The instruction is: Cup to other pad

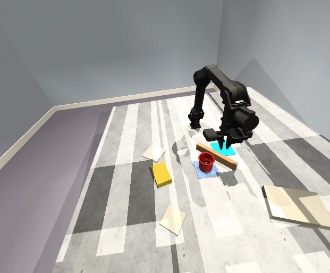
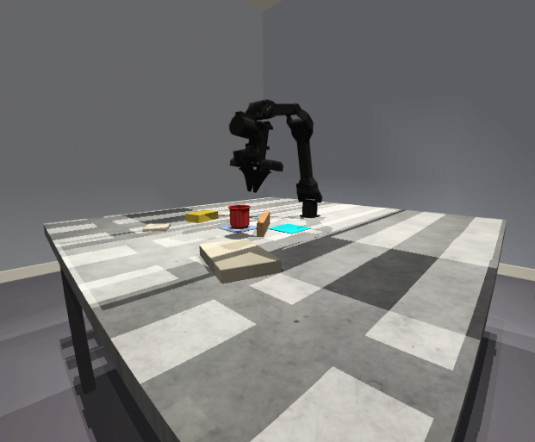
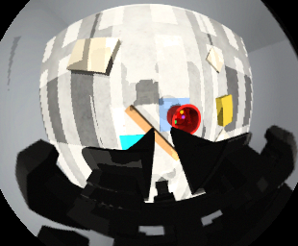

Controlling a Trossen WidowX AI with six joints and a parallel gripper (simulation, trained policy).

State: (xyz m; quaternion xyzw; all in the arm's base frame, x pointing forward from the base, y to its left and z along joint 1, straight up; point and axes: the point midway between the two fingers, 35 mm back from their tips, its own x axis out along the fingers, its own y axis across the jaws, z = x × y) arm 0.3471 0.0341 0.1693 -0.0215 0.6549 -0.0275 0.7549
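Note:
The red cup (image 1: 205,168) (image 2: 239,218) (image 3: 192,122) stands upright on the blue pad (image 1: 207,175) (image 2: 224,227) (image 3: 177,101). Small marbles show inside it, among them a green one (image 1: 206,162) (image 3: 175,122). The cyan pad (image 1: 230,152) (image 2: 289,228) (image 3: 129,141) lies on the far side of a wooden bar, with nothing standing on it. My gripper (image 1: 223,148) (image 2: 251,190) (image 3: 161,130) is slightly open, with a narrow gap and nothing between its fingers. It points down, well above the table, and is apart from the cup.
The wooden bar (image 1: 216,156) (image 2: 263,224) (image 3: 140,116) stands between the two pads. A yellow block (image 1: 161,174) (image 2: 202,215) (image 3: 224,110), a thick beige slab (image 1: 298,206) (image 2: 240,262) (image 3: 92,55) and two thin pale tiles (image 1: 154,152) (image 1: 172,220) lie around.

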